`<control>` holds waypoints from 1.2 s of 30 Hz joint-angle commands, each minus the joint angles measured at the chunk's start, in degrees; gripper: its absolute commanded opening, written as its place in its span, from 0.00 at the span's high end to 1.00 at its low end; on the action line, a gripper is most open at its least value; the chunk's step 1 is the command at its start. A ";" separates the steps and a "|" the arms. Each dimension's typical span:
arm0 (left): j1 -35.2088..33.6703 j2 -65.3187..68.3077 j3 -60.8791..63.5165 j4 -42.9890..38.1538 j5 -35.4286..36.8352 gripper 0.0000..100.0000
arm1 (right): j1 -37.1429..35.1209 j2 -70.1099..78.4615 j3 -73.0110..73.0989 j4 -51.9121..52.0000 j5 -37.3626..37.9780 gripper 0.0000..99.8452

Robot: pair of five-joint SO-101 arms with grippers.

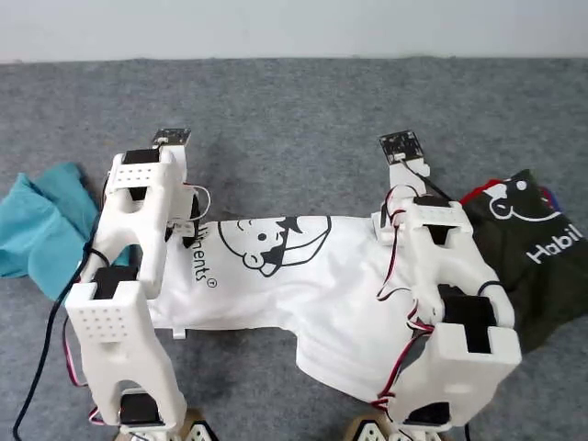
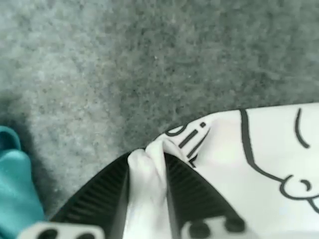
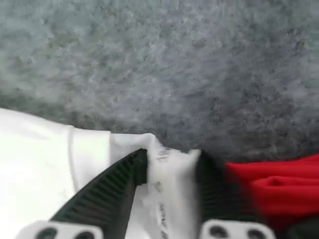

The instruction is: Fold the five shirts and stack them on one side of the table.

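Observation:
A white shirt (image 1: 285,276) with a black cartoon print lies spread on the grey carpeted table between the two arms. My left gripper (image 2: 148,157) is shut on a bunched fold of the white shirt (image 2: 249,149) at its left edge. My right gripper (image 3: 172,159) is closing on the white shirt (image 3: 50,149) at its right edge, with a hem between its jaws. In the high view the left arm (image 1: 138,230) stands over the shirt's left side and the right arm (image 1: 441,266) over its right side. A teal shirt (image 1: 41,225) lies crumpled at the far left, and a black printed shirt (image 1: 537,243) at the far right.
The teal shirt (image 2: 12,189) sits close beside my left gripper. Red fabric (image 3: 279,179) lies right next to my right gripper. Grey carpet (image 1: 294,119) stretches open beyond the white shirt toward the back wall.

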 commanded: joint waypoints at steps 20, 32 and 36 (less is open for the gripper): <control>-10.02 0.35 -16.84 4.04 5.54 0.99 | 0.40 0.57 -12.66 -0.31 1.76 0.99; -8.62 0.44 -16.84 -3.69 5.63 0.99 | 0.40 5.85 -16.53 -8.13 1.67 0.99; -8.62 0.44 -16.84 -4.84 5.54 0.98 | 0.48 12.09 -23.91 -6.99 -1.23 0.99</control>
